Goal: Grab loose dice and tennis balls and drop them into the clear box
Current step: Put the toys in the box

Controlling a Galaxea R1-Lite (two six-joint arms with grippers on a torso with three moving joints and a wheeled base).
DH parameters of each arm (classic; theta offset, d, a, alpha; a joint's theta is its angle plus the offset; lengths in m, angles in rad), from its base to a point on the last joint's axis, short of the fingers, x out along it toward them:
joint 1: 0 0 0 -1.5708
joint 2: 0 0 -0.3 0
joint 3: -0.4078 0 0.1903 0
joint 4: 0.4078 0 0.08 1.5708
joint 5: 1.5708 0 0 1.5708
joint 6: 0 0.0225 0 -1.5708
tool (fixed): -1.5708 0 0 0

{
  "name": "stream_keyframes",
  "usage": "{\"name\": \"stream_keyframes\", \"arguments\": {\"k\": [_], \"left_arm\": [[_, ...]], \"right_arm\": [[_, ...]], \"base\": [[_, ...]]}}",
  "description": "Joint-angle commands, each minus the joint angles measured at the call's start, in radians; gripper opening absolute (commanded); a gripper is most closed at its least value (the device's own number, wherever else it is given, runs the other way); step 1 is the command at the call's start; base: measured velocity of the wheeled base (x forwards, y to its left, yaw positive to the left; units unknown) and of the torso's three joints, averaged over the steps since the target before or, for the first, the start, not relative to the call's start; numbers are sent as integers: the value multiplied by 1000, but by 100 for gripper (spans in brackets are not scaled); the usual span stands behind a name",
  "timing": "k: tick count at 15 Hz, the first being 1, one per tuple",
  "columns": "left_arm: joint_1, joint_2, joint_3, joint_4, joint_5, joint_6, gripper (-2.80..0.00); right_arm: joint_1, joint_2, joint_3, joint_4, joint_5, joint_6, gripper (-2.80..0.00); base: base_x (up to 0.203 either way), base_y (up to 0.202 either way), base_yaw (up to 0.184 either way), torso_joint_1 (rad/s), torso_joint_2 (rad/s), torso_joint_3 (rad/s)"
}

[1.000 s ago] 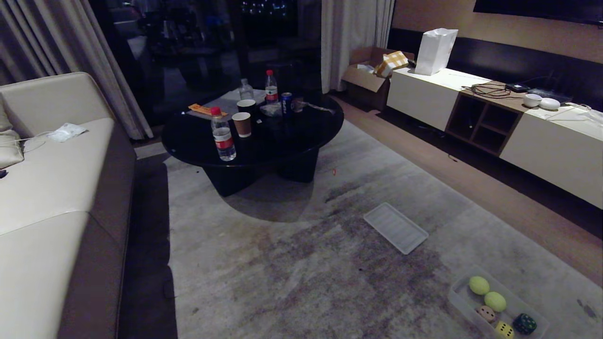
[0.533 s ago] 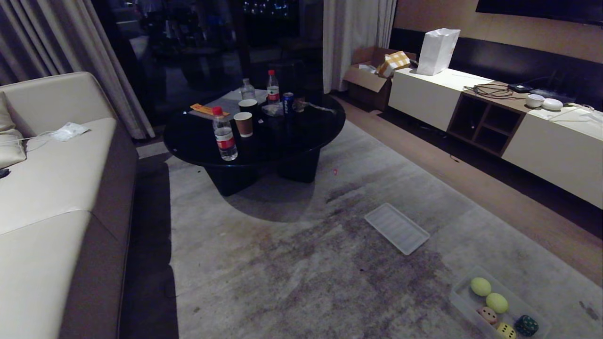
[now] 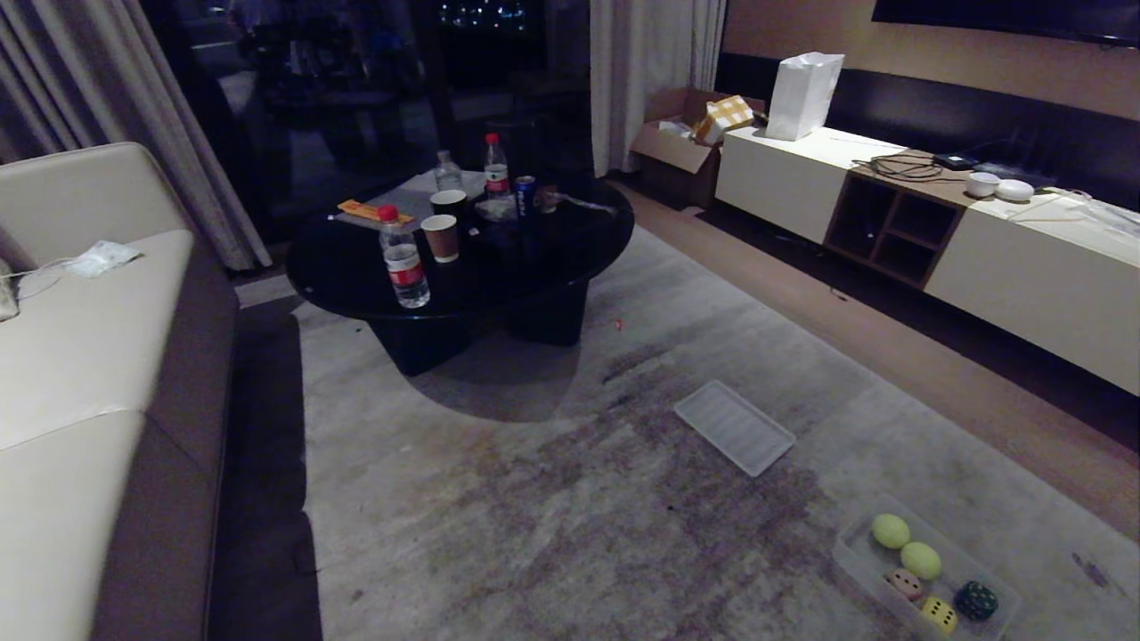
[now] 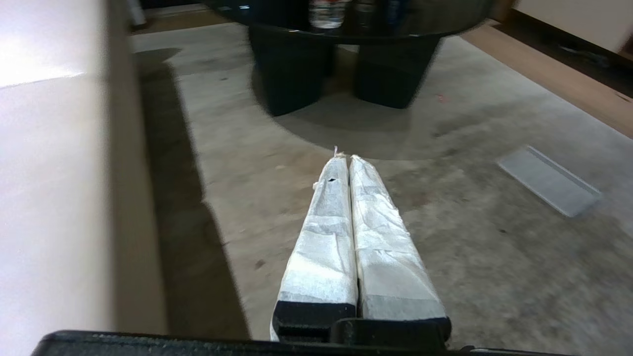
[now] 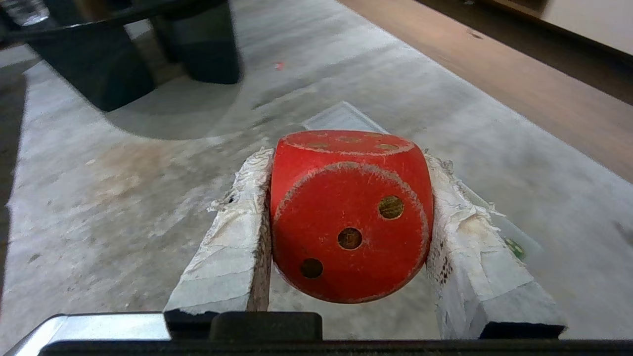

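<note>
Dim living-room floor is seen in the head view: a grey rug (image 3: pixel 552 499) with a sofa (image 3: pixel 80 374) at 9 o'clock, a round black worktop (image 3: pixel 499 258) carrying bottles and cups at 12 o'clock, and a long low cabinet (image 3: pixel 1024 267) at 2 o'clock. Neither arm is shown in that view.

At about 4 o'clock, near the rug's lower right edge, the clear box (image 3: pixel 859 556) is set on the floor. Two tennis balls (image 3: pixel 891 531) are held in it at its far end, with three dice (image 3: pixel 939 612) beside them: pinkish-tan, yellow and dark green. Room is judged to remain for one more piece. A ribbed lid (image 3: pixel 735 427) lies flat on the rug, well apart from the box toward the worktop, so the box is left open for dropping.

A red die (image 5: pixel 348 215) is clamped between the taped fingers of the right gripper (image 5: pixel 348 227), held clear of the rug, presumably for carrying to the box. The left gripper (image 4: pixel 348 163) is pressed closed on nothing and pointed at the rug, seemingly parked.

No loose dice or balls are seen on the rug.
</note>
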Motion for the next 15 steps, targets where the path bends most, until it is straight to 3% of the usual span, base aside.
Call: {"name": "stream_keyframes", "arguments": {"k": [1,5,10,15], "left_arm": [[-1,0,2,0,-5,5,-280],[-1,0,2,-2,-2,0,-280],[-1,0,2,-2,-4,5,-280],[-1,0,2,-2,-4,5,-280]], "right_arm": [[0,1,1,1,0,0,-280],[0,0,1,0,0,0,-280],[0,0,1,0,0,0,-280],[0,1,1,0,0,-2,-280]], "base": [[5,0,-107,2,6,3],[-1,2,-88,1,3,2],[0,0,0,0,0,0],[151,0,4,5,3,3]]}}
